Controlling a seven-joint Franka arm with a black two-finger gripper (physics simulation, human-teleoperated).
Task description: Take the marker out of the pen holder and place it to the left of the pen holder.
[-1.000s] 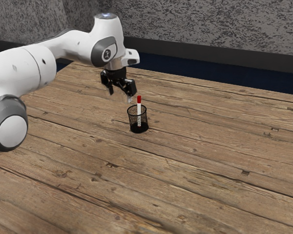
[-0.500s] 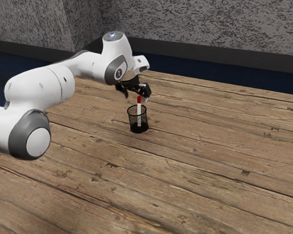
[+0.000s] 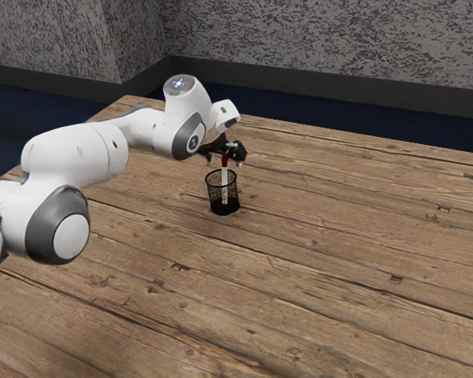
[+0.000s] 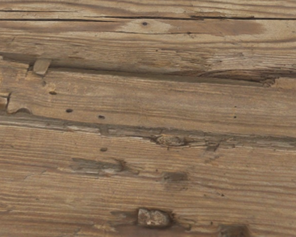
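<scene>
Reaching in from the exterior view's left with the white arm (image 3: 72, 155), kinda hunched. Got the jaws (image 3: 224, 160) spread apart just above the pen holder (image 3: 224, 208), near the marker's (image 3: 225, 168) red cap. Still see it standing in there, on the plank bench (image 3: 339, 236).

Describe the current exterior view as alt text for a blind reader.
A black gripper on a white robot arm, jaws apart, hovers at the top of a red-capped white marker standing in a black mesh pen holder on a wooden table.
</scene>
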